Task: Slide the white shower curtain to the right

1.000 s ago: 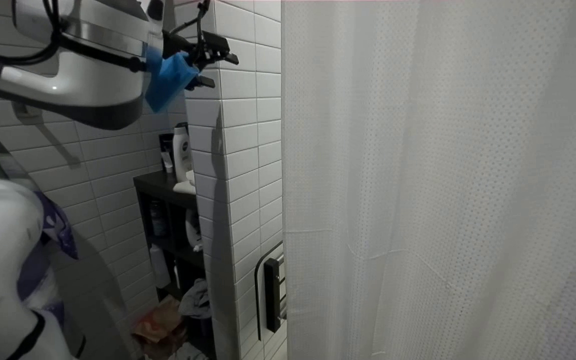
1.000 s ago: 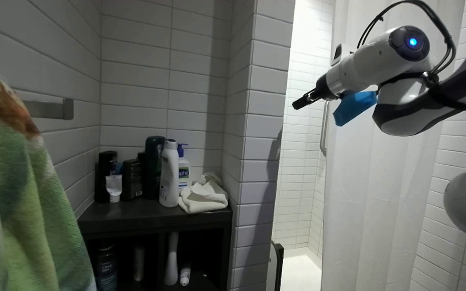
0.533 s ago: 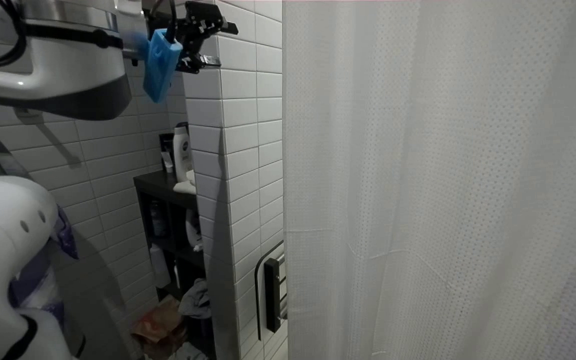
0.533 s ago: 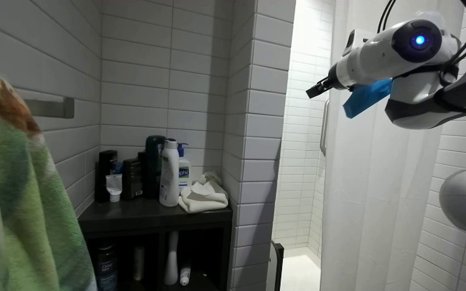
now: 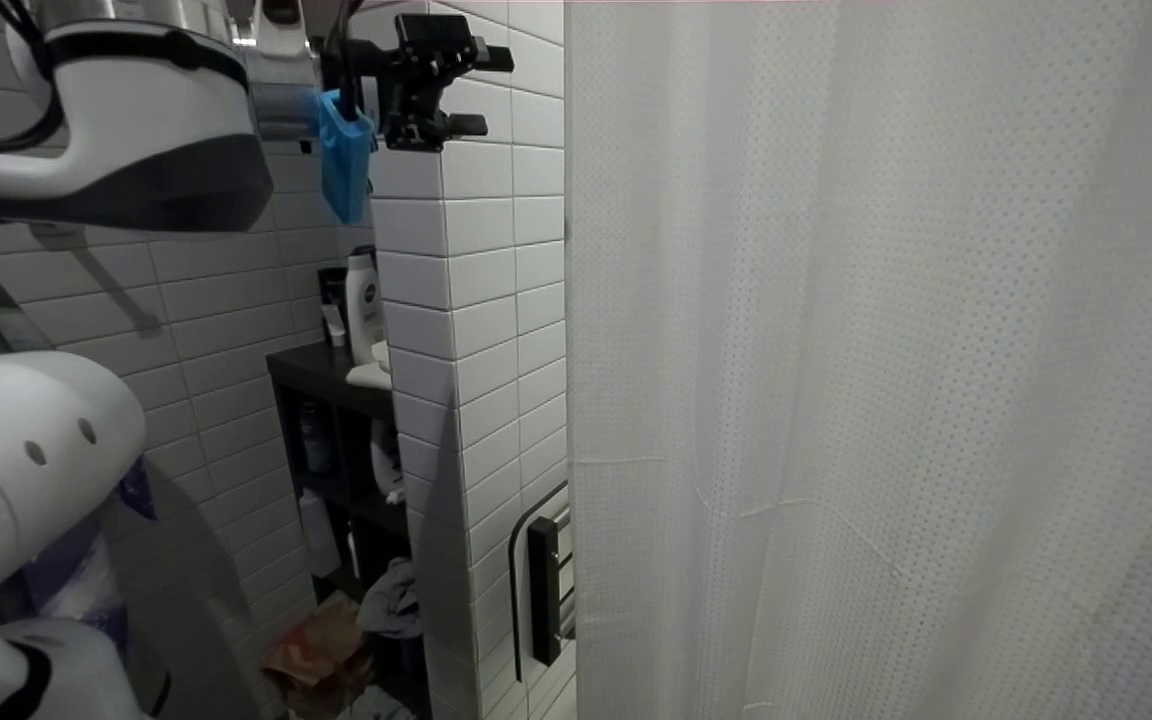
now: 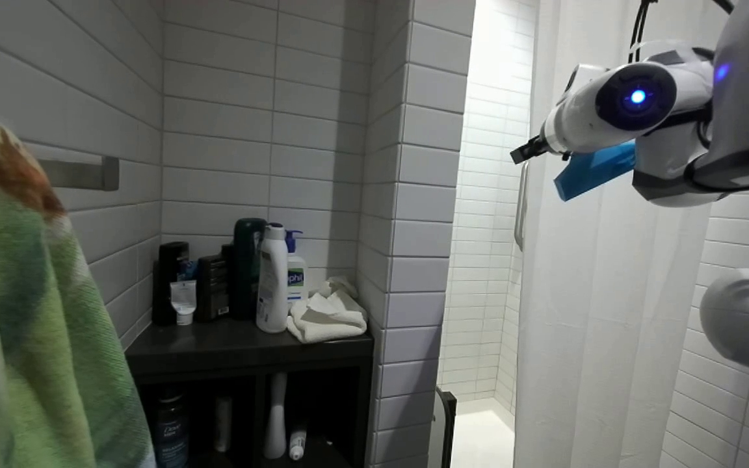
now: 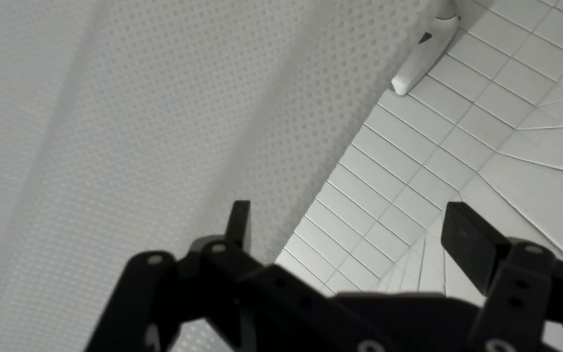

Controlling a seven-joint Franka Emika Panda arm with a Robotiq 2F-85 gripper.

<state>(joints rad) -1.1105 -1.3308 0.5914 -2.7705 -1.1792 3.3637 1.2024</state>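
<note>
White shower curtain [image 5: 866, 360] is hung across the right half of the frame in an exterior view, left edge near frame centre. Gripper [image 5: 483, 92] is held left of that edge, high in the frame; a strip of white tiled wall [image 5: 538, 120] is seen between gripper and curtain. Grip is released: in the wrist view both fingers [image 7: 472, 244] are spread well apart, low in the frame, curtain edge running diagonally between them; upper left is filled by the curtain. In an exterior view the robot arm [image 6: 732, 136] is seen upper right, partly in front of the curtain, blue block [image 6: 599, 170] attached below its wrist. Black shelf unit [image 6: 231, 356] is seen lower left of centre, topped with bottles [image 6: 273, 279] and a folded white cloth [image 6: 328, 320]; green towel [image 6: 36, 305] is hung far left.
</note>
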